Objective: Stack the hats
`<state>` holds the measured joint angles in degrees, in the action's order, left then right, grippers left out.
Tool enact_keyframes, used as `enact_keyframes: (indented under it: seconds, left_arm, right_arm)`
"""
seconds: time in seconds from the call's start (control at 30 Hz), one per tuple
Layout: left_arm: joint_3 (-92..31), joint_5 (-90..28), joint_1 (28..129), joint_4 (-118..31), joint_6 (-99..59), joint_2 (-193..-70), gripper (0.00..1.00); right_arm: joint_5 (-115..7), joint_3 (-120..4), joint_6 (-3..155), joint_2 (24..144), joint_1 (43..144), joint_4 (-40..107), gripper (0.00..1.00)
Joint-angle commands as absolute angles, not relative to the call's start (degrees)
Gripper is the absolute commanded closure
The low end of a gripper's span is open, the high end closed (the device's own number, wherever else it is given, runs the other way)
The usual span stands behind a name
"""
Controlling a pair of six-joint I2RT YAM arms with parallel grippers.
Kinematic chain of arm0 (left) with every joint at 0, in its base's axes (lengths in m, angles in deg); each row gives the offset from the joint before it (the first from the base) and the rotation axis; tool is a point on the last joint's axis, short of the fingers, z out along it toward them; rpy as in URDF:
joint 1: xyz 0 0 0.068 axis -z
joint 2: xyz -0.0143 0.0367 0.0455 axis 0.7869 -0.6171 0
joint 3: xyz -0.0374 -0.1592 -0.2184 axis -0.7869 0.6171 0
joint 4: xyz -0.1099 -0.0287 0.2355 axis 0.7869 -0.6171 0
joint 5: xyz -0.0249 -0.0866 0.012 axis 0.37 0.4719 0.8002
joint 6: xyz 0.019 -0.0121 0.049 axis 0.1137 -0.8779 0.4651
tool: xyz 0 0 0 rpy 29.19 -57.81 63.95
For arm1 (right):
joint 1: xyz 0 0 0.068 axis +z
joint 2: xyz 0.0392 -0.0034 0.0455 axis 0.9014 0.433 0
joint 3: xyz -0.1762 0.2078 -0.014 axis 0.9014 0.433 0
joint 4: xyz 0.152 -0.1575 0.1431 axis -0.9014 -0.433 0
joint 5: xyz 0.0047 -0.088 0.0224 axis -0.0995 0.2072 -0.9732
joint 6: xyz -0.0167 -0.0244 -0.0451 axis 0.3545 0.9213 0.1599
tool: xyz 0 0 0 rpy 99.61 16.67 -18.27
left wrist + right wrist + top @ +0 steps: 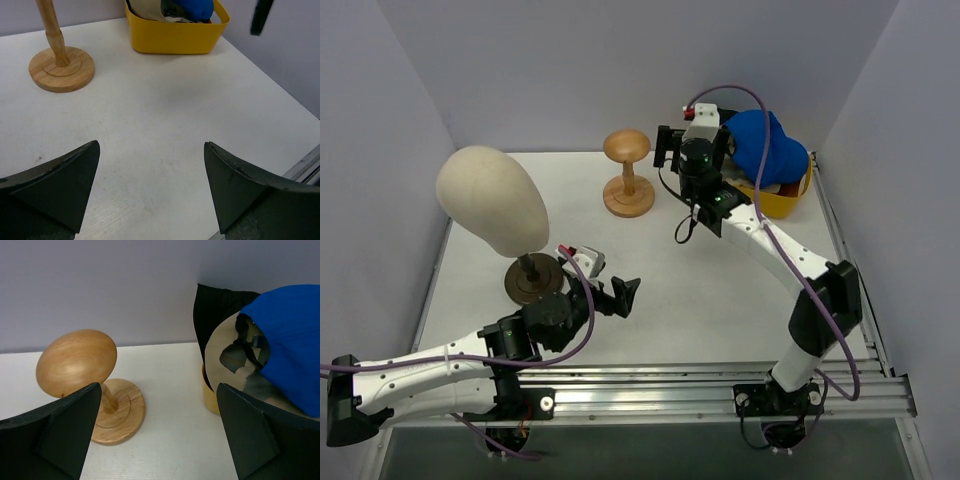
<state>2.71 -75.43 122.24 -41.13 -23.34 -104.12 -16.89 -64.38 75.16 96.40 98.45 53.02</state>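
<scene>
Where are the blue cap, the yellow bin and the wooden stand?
blue cap (767, 143), top external view, on its crown.
yellow bin (172, 36), left wrist view, on its front wall.
wooden stand (76, 362), right wrist view, on its rounded knob top.

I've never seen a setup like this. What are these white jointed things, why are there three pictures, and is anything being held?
The white jointed things are two robot arms bolted to a table, each ending in a two-finger gripper. One picture looks down from above; the other two come from small cameras on the wrists, so the dark shapes at their bottom edge are the fingers themselves. The left gripper is open over bare table and holds nothing. The right gripper is open too, near the yellow bin, which holds the hats: a blue cap on top, a tan cap under it and a black hat behind. Also on the table are a cream mannequin head and a wooden stand.
</scene>
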Motion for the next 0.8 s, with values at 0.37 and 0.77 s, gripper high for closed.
enact_keyframes:
  seconds: [0.37,0.77]
  left_arm:
    - [5.13,-78.86,122.21,-34.56,-20.9,-101.7,0.06]
    - [4.78,-79.13,122.21,-34.21,-20.46,-103.37,0.06]
  right_arm:
    - [-15.08,-72.87,75.09,104.03,82.81,48.14,0.23]
    - [-19.26,-77.35,79.22,109.04,73.67,42.69,0.3]
